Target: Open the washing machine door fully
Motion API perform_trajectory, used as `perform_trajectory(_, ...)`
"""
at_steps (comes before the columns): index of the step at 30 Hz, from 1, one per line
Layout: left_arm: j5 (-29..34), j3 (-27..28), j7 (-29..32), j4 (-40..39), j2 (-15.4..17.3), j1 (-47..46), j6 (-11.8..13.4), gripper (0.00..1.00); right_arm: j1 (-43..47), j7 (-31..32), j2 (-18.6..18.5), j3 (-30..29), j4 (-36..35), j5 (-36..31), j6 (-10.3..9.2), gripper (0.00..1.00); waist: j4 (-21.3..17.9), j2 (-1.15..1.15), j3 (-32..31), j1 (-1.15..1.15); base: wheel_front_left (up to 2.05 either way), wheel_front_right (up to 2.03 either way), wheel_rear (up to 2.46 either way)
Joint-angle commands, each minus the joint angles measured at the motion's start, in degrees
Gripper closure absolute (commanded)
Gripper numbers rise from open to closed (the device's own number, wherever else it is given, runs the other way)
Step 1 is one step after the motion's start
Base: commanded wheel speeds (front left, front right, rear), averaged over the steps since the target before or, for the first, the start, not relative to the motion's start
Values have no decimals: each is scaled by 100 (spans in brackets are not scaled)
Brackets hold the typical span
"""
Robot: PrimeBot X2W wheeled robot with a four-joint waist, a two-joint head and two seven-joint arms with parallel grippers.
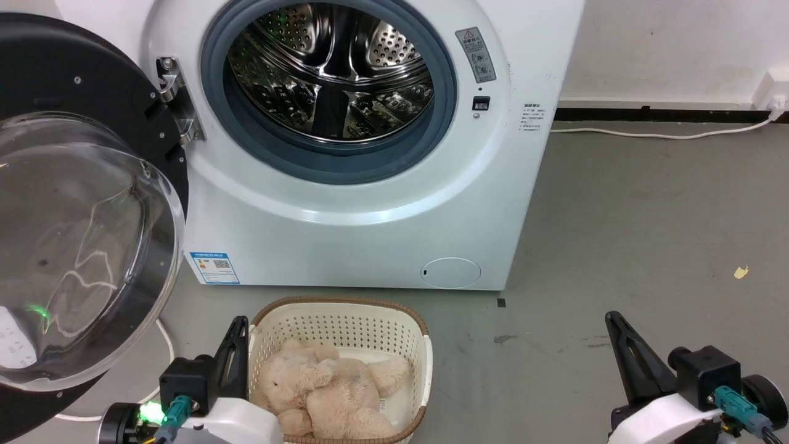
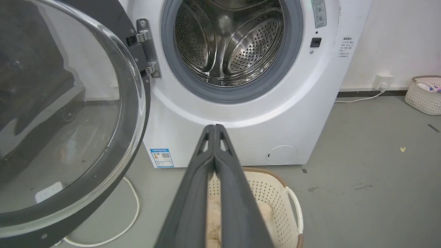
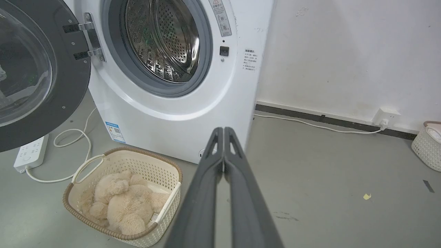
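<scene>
Door state: washing machine door (image 1: 74, 74) stands swung out on the left side of the white washing machine (image 1: 345, 234), hung on its metal hinge (image 1: 175, 98). Its inner face with the clear glass bowl (image 1: 80, 246) is turned toward the head camera. The round opening is uncovered and the steel drum (image 1: 333, 68) shows inside the grey seal. In the right wrist view the door (image 3: 69, 79) makes a wide angle with the machine front.

Left gripper (image 1: 237, 333): low at lower left of the head view, fingers pressed together with nothing between them, confirmed in the left wrist view (image 2: 214, 129). It is apart from the door and sits just beside the left rim of the basket (image 1: 345, 320); contact with the rim cannot be told.

Right gripper (image 1: 619, 333): lower right, above bare floor (image 1: 647, 216), fingers together on nothing (image 3: 224, 131), well apart from machine and door.

Other items: the cream perforated basket with brown rim stands on the floor in front of the machine and holds a beige plush toy (image 1: 327, 388). A white power strip (image 3: 31, 153) with looped cable lies under the open door. A second basket (image 3: 425, 144) stands by the wall, near a wall socket (image 3: 386, 115).
</scene>
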Motion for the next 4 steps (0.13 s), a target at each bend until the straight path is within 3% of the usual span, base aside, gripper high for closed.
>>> perform_trajectory(1, 56, 24, 20, -25, -43, -94, -21, 100, -88, 25, 11, 18, 19, -31, 3, 100, -2, 0, 0, 0, 0, 0, 0)
perform_trajectory(4, 84, 49, 55, -29, -56, -105, -32, 100, -103, 60, 11, 30, 24, -34, 3, 100, -11, 0, 1, 0, 0, 0, 0)
